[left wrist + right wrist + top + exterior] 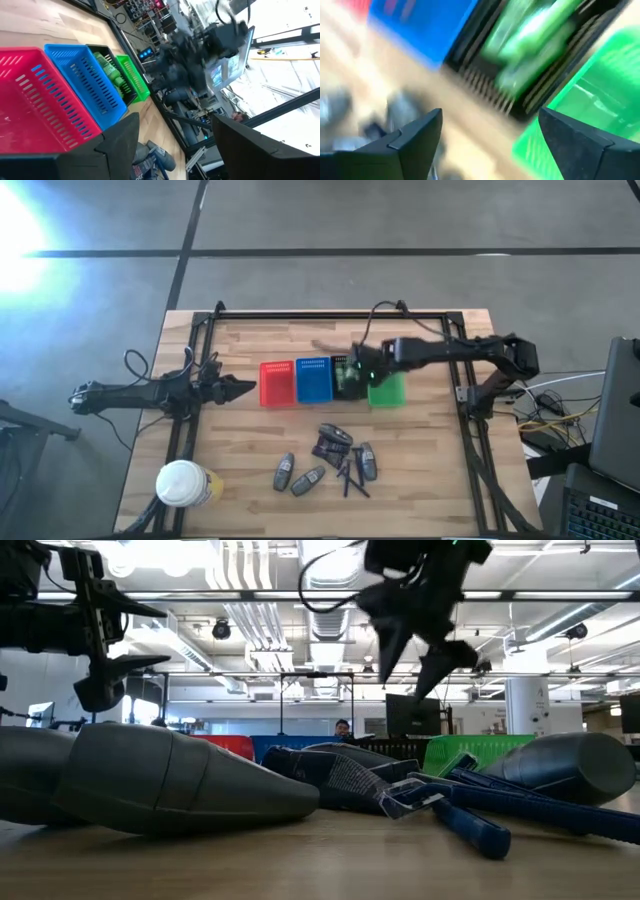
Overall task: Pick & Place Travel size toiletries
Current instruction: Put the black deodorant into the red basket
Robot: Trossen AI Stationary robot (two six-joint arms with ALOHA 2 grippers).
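Reference landmark: the black basket [347,379], third in a row of four baskets on the wooden table [250,450].

1. Basket row. The blue basket [313,381] stands touching the black basket on one side, with the red basket [276,383] beyond it. The green basket [388,389] stands on the black basket's other side.

2. Right gripper [356,366]. It hangs over the black basket. In the low view its fingers [388,640] are spread wide apart with nothing between them. The right wrist view looks down on bright green bottles [530,37] lying inside the black basket; the picture is blurred, so their number cannot be told.

3. Left gripper [245,387]. It waits beside the red basket, on the far side of the row from the black basket. Its fingers stand part-way apart and hold nothing.

4. Remaining toiletries. They lie loose on the table in front of the black basket, toward the table's near edge: grey oval tubes [285,471], dark packets [330,442] and thin dark blue sticks [353,476], clustered close together, some touching.

5. Other items. A large white-capped yellowish container [184,484] stands well apart from the black basket, near the table's corner on the left arm's side.
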